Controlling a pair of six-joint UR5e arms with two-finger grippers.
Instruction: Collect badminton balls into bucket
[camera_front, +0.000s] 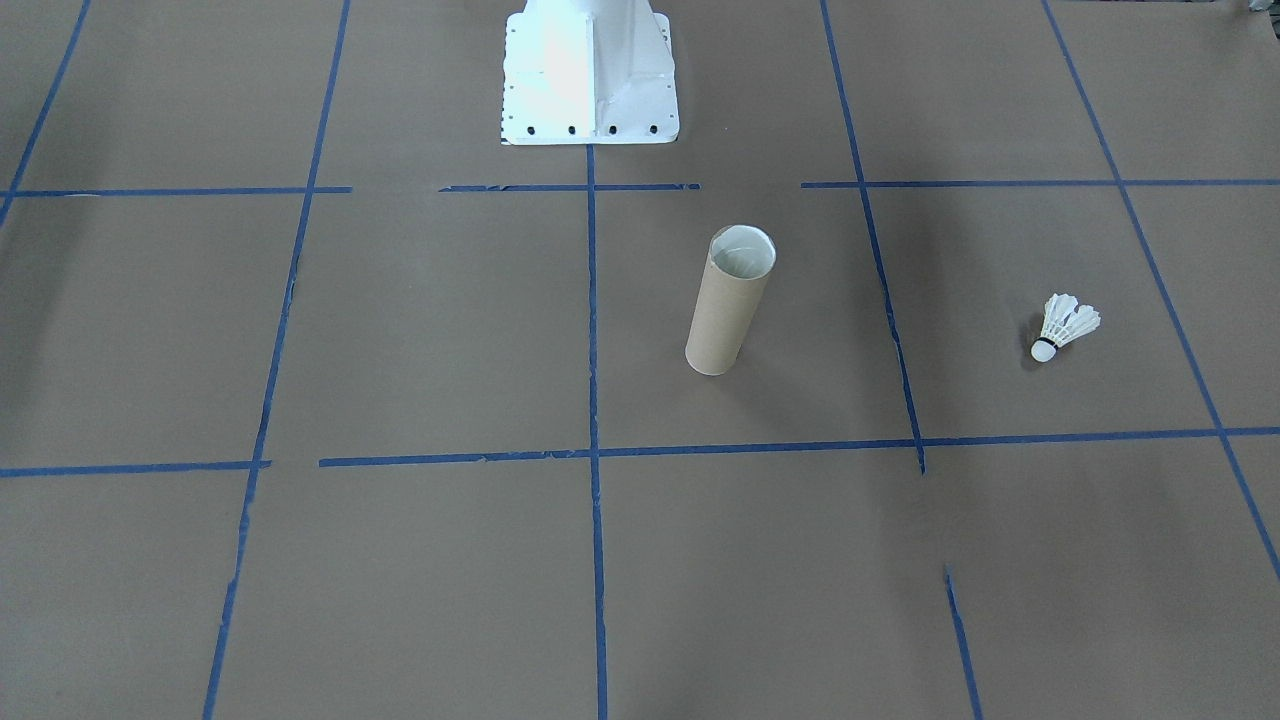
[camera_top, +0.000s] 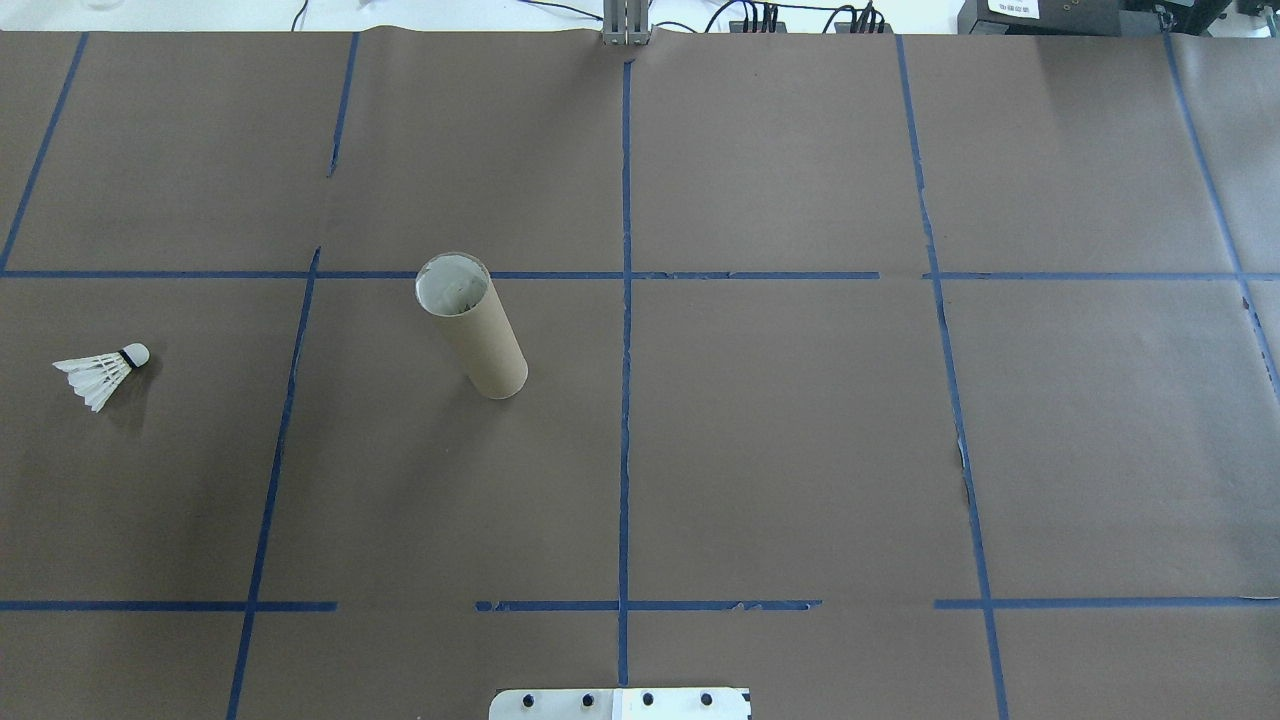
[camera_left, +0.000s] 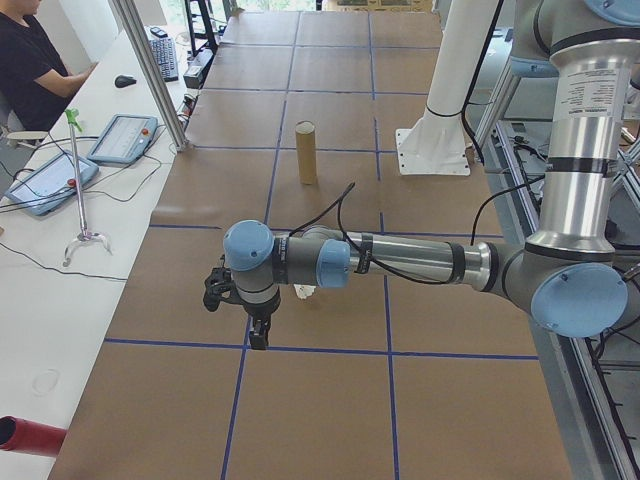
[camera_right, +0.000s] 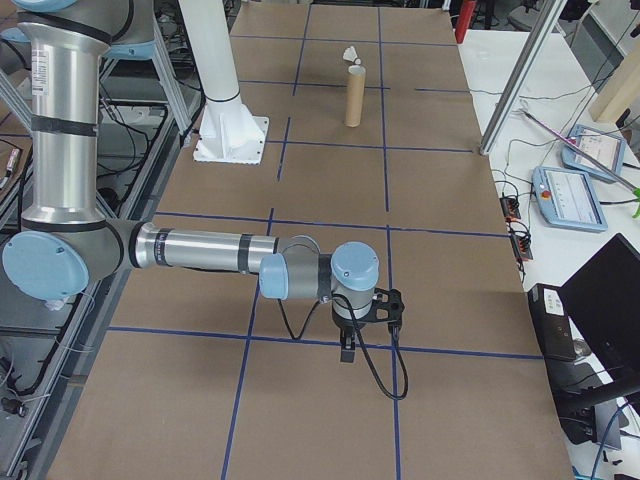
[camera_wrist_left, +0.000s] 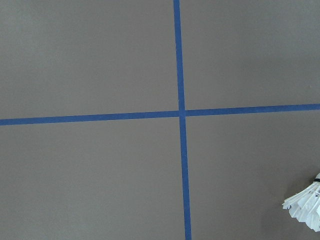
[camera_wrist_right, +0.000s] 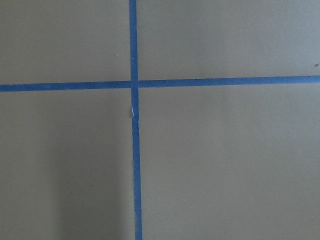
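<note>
Taking the overhead view from its left edge, the shuttlecock (camera_top: 103, 370) comes first. It lies on its side on the brown paper, well to the left of the tube (camera_top: 470, 325), cork tip toward the tube and feathers fanned away. It sits out in the open, touching nothing, so I judge a pinch from above at the cork or the black band to be the easy way in.

The tube stands upright with its mouth up and its pale inside showing nothing in it, so the collecting is not yet begun. Upright is how I want it: I can lower the shuttlecock cork first and let go.

My left pincer (camera_left: 238, 300) hangs over the paper on the shuttlecock's side of the tube. Its wrist camera catches most of the feathers and a bit of the black band and cork at the lower right corner, so I am not centred on them. It shows in a side view only, so I cannot tell whether its fingers are spread or pressed together.

My right pincer (camera_right: 362, 318) hangs well to the other side of the tube, over a tape crossing (camera_wrist_right: 133, 84), and I cannot tell its state either.
</note>
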